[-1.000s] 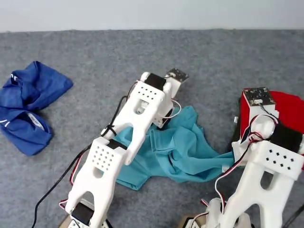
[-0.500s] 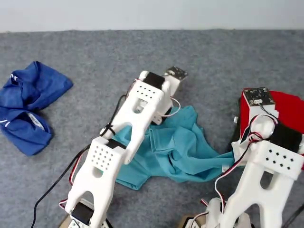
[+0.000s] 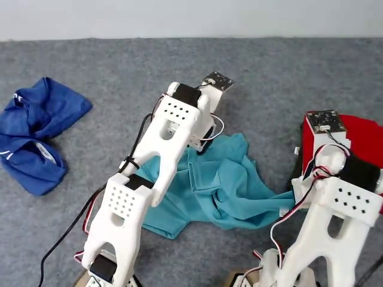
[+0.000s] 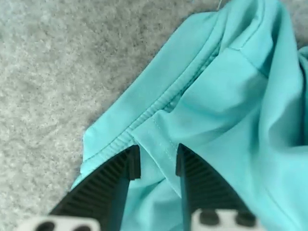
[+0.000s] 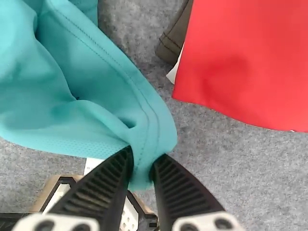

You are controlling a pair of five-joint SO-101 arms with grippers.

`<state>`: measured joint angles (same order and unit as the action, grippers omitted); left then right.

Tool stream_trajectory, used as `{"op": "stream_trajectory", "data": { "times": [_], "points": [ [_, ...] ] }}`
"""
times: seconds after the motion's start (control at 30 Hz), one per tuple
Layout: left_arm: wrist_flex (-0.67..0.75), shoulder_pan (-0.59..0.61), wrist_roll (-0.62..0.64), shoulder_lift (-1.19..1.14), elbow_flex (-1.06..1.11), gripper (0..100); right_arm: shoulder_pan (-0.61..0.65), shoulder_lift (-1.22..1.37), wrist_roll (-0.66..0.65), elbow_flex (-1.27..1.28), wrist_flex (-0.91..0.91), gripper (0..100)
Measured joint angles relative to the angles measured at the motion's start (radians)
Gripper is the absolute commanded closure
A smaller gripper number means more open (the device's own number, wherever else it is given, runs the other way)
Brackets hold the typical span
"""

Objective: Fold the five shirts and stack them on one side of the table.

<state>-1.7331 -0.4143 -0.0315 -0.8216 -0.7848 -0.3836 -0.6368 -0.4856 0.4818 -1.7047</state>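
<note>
A crumpled teal shirt [image 3: 227, 191] lies in the middle of the grey table. My left gripper [image 4: 158, 161] is low over its far left edge, open, with a seamed fold of the shirt [image 4: 226, 96] running between the fingers. My right gripper [image 5: 142, 163] is shut on the hem of the teal shirt [image 5: 72, 86] at its right corner. A folded red shirt [image 3: 365, 134] lies at the right side, and in the right wrist view the red shirt [image 5: 250, 57] rests on a dark garment [image 5: 173, 38]. A blue shirt [image 3: 36, 128] sits bunched at the far left.
The left arm [image 3: 173, 137] stretches over the teal shirt's left half and hides it. The right arm [image 3: 335, 203] stands in front of the red shirt. Bare grey carpet [image 3: 119, 66] lies between the blue and teal shirts and along the back.
The left arm's wrist has risen and shifted a little back and to the left over the teal shirt. The right arm and the shirts have stayed put.
</note>
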Motion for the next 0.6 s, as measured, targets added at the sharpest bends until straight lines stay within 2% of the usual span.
{"op": "stream_trajectory", "data": {
  "times": [0.4, 0.6],
  "points": [
    [0.029, 0.006, 0.000, -0.114, 0.000, 86, 0.000, 0.000, 0.000, 0.000, 0.000, 98.8],
    [0.029, 0.006, 0.000, -0.112, 0.000, 99, 0.000, 0.000, 0.000, 0.000, 0.000, 98.8]
  ]
}}
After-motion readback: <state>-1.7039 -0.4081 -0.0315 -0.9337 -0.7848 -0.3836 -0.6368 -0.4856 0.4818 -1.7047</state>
